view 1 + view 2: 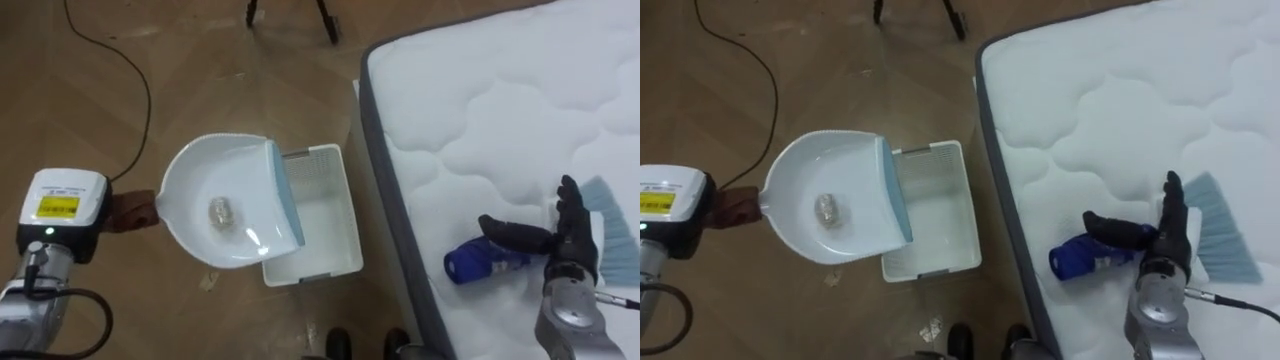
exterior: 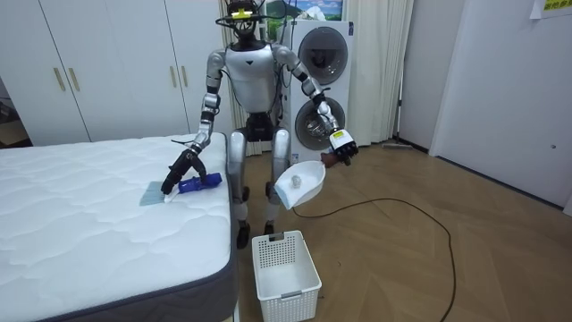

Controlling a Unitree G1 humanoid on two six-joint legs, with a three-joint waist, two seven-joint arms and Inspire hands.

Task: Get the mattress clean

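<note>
My left hand [image 1: 60, 215] is out over the wooden floor, shut on the brown handle [image 1: 128, 212] of a white dustpan [image 1: 235, 235]. A small crumpled pale wad [image 1: 221, 212] lies in the pan. The pan's blue-edged lip hangs over a white basket [image 1: 335, 235] on the floor beside the bed. On the white quilted mattress [image 1: 500, 100] lies a brush with a blue handle [image 1: 478, 263] and pale blue bristles [image 1: 612, 228]. My right hand [image 1: 572, 240] rests at the brush, fingers straight, thumb stretched across the handle.
I stand at the bed's long edge [image 1: 395, 215] with the basket at my feet. Small scraps [image 1: 208, 280] lie on the floor by the basket. Dark stand legs [image 1: 290, 15] are farther out. A washing machine [image 2: 317, 63] and wardrobes [image 2: 98, 63] are behind me.
</note>
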